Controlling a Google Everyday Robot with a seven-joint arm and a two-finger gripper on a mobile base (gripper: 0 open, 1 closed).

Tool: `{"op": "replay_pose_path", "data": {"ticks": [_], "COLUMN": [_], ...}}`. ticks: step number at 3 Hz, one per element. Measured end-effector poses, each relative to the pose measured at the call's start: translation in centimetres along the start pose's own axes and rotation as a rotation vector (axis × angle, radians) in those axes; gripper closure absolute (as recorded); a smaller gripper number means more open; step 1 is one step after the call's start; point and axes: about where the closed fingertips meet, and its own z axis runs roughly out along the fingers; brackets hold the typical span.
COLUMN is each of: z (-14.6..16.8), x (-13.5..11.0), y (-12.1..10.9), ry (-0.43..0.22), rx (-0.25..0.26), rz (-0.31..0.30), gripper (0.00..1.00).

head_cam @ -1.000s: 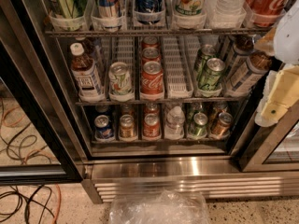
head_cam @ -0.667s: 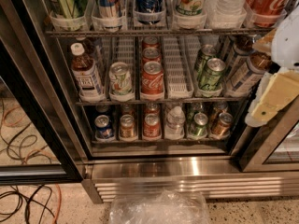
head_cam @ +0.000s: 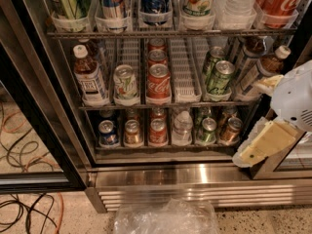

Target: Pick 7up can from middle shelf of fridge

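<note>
The 7up can (head_cam: pixel 126 84), whitish-silver with green lettering and a silver top, stands at the front of the second lane of the middle shelf (head_cam: pixel 170 105) in the open fridge (head_cam: pixel 195 177). A brown tea bottle (head_cam: pixel 89 79) is to its left and a red Coca-Cola can (head_cam: pixel 158 84) to its right. My gripper (head_cam: pixel 261 145), white with cream-coloured parts, hangs at the right edge of the view. It is outside the fridge, below and well to the right of the 7up can, at the height of the bottom shelf.
Green cans (head_cam: pixel 219 76) and tilted tea bottles (head_cam: pixel 263 69) fill the shelf's right lanes. Tall cans and bottles stand on the rack above, short cans (head_cam: pixel 158 130) on the rack below. The dark door frame (head_cam: pixel 46 111) is left. A plastic bag (head_cam: pixel 165 218) and cables (head_cam: pixel 24 213) lie on the floor.
My gripper has moved down and a little to the left, from the middle shelf's height to the bottom shelf's height. The cans and bottles have not moved.
</note>
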Motion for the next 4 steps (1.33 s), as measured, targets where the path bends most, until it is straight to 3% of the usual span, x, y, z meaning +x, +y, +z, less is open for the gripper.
{"op": "replay_pose_path", "data": {"ticks": [2,3,4], "z": [-1.0,-2.0,-3.0], "x": [0.6,-0.5,-3.0], "y": [0.1,0.2,-0.5], "ry": [0.035,-0.014,-0.147], "rx": [0.015,0.076,0.187], "rz": [0.002,0.048,0.077], "gripper": [0.0,0.0,0.0]}}
